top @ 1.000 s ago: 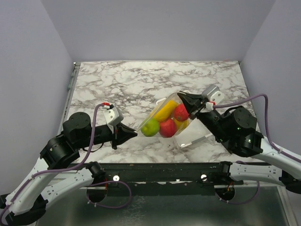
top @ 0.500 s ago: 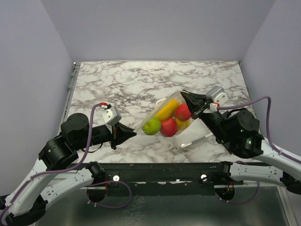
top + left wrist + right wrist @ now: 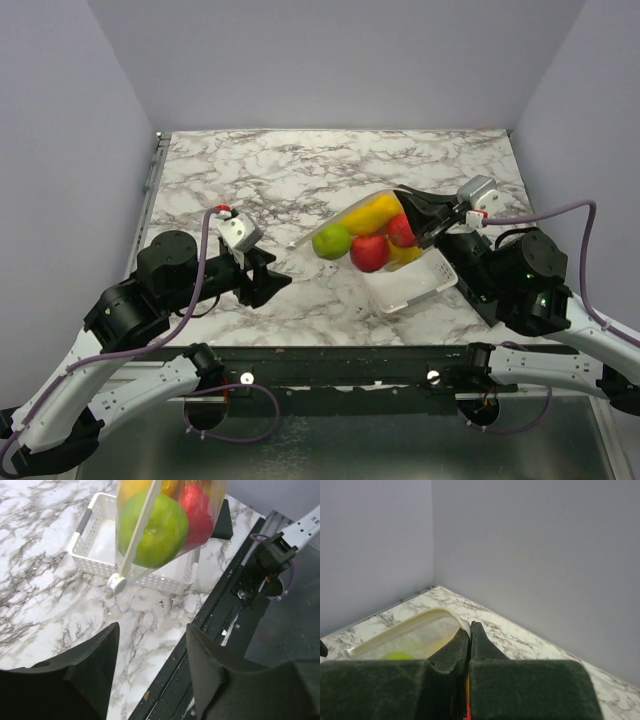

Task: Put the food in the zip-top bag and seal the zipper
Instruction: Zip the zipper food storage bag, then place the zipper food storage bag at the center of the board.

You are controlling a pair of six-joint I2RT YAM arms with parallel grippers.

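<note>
- Left gripper (image 3: pixel 268 281), fingers spread and holding nothing, points toward the bag over the marble table (image 3: pixel 250 180).
- Zip-top bag (image 3: pixel 350 225), food (image 3: pixel 370 252) inside, hangs above a white basket (image 3: pixel 408 285).
- Right gripper (image 3: pixel 408 215) is clamped on the bag's right end.

A white marbled surface (image 3: pixel 260 175) veined in grey was shown. A white slotted basket (image 3: pixel 420 293) was set directly on it, towards the near right, just inside the front edge.
</note>
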